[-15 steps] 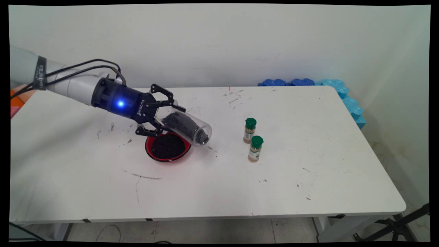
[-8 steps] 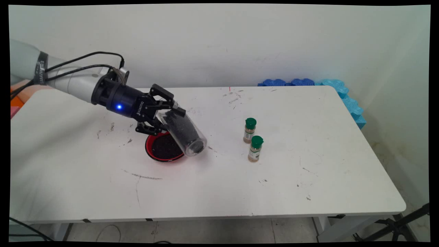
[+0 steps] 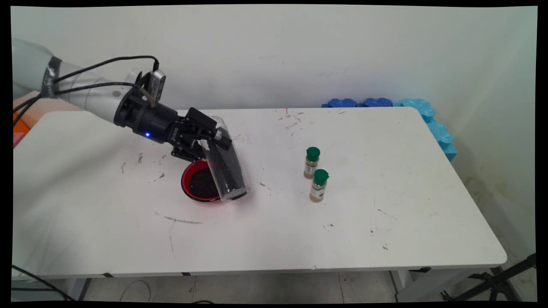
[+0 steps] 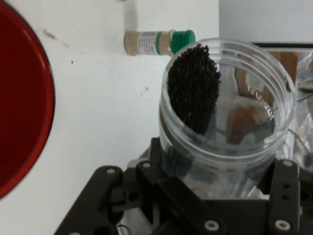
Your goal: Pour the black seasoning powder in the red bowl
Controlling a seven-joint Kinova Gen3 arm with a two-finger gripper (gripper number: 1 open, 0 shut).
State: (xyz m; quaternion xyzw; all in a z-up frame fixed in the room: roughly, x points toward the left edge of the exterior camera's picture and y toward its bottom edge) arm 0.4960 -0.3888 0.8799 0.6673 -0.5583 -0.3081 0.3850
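Gripper [image 3: 208,137], black, two fingers clamped on the upper part of a clear plastic jar [image 3: 225,169]. Arm reaches in from the upper left, black cables draped along it. Lettering on the gripper body in the main view, too small to read.

Jar held above the table [image 3: 274,231], over the right edge of a red bowl [image 3: 187,185]. Long axis steeply tilted: the end in the gripper sits up and toward the wall, the other end points down, toward the near side and a little right. Dark granules [image 3: 222,164] lie along the inside of the jar. In the hand view the jar [image 4: 230,122] shows a round, lidless mouth with the granules [image 4: 193,93] heaped against one side of the wall.

Bowl holds a dark layer like the jar's granules; in the hand view only its red rim [image 4: 24,103] shows.

Two small spice bottles [image 3: 316,173] with green caps stand upright, close together, well to the right of the bowl. One of them [image 4: 159,42] appears in the hand view; its label carries print that cannot be made out.
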